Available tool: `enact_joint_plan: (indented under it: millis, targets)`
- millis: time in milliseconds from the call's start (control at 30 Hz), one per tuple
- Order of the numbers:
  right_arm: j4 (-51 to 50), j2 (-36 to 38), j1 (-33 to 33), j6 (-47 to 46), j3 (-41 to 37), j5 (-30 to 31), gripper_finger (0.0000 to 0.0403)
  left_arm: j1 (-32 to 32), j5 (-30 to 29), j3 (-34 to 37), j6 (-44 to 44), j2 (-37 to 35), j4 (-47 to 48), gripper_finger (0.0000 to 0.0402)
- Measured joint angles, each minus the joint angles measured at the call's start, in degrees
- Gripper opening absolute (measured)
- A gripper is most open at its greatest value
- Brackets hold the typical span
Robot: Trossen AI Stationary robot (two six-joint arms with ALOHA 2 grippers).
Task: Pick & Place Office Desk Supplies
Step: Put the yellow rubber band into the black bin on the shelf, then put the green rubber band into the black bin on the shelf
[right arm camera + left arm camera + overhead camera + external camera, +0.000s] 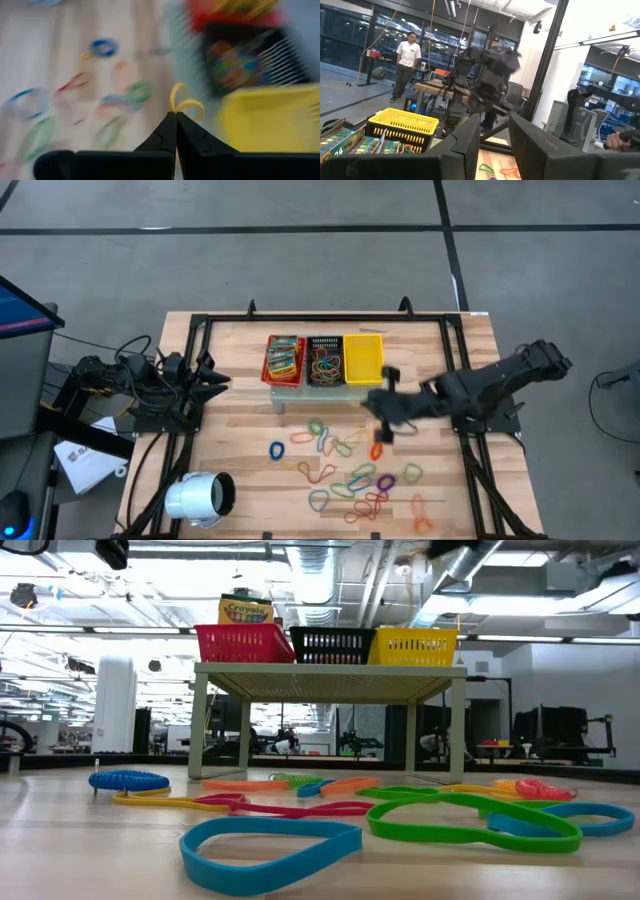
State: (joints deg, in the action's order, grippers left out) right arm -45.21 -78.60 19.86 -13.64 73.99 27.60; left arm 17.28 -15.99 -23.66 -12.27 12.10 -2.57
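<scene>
Wood-plank surface [240,430] on a grey floor, black frame rails around it. At the far middle sits a small raised stand [330,675] carrying three mesh baskets in a row: red basket [284,360] with printed packets [284,356], black basket [324,360] with a tangle of bands, yellow basket [363,359].

Rubber bands [350,470] lie loose over the near-right part of the surface, in red, orange, yellow, green, blue and purple. From the low view, a blue loop [270,850] lies nearest, a green one [470,820] just right of it, and a ribbed blue ring [128,780] sits at left. White cylinder [200,498] lies at the near-left corner.

Right arm reaches in from the right. Right end effector [387,410] hangs above the surface just near of the yellow basket, blurred. Its jaws are fully closed, tips pinching a yellow rubber band [184,102]; the loop sticks up past the fingertips, clear of the surface.

Left arm is parked at the left edge. Left end effector [494,135] is partly parted with a narrow gap between the fingers and nothing held.

A person [406,62] in a white shirt stands in the room beyond, seen through the left wrist view.
</scene>
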Motion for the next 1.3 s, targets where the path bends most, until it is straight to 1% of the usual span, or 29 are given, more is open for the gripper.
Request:
enact_joint_plan:
  millis: [67,167,267,333,467,567,633,733,900,967,1000,1100,1300]
  targets:
    - [0.97,-1.23,-3.76,5.09,2.96,1.09,0.0,0.02,0.0,0.0,0.0,0.0,0.0,0.0099]
    - [1.18,-4.03,-9.82,11.31,6.91,1.03,0.0,0.0,0.0,0.0,0.0,0.0,0.0,0.0099]
    - [1.42,-7.83,-15.63,15.05,10.26,0.97,0.0,0.0,0.0,0.0,-0.02,0.0,0.0,0.0099]
    - [1.36,-10.49,-18.93,15.8,12.07,0.67,0.0,0.02,0.0,0.0,0.0,0.0,-0.04,0.0099]
    - [1.36,-14.81,-23.5,17.35,14.7,-3.09,0.0001,0.0,0.0,0.0,-0.02,0.0,-0.08,0.0099]
    - [0.85,-16.62,-25.02,17.55,16.08,-6.75,0.0018,0.0,0.0,0.0,-0.02,0.0,-0.04,0.0099]
    - [0.65,-17.44,-25.38,17.28,16.81,-8.01,0.0045,0.02,0.0,0.0,-0.02,0.0,-0.02,0.0099]
    - [0.37,-18.3,-25.51,17.11,17.54,-8.1,0.0101,0.0,0.0,0.0,-0.02,0.0,0.0,0.0099]
    - [-0.57,-17.07,-24.73,17.2,17.5,-8.22,0.0207,0.0,0.0,0.0,-0.02,0.0,0.0,0.0099]
    - [-0.3,-16.2,-24.14,16.27,17.62,-8.23,0.0242,0.0,0.0,0.0,-0.02,0.0,0.02,0.0099]
    - [-1.78,-15.27,-23.67,15.15,17.6,-8.31,0.0256,0.0,0.0,0.0,-0.02,0.02,0.02,0.0099]
    - [-6.81,-12.02,-21.4,11.5,17.58,-8.27,0.0278,0.0,0.0,0.0,-0.02,0.0,0.06,0.0099]
    - [-19.86,-6.52,-14.93,-3.82,17.58,-7.5,0.0281,0.0,0.0,0.0,-0.04,-0.02,0.09,0.0099]
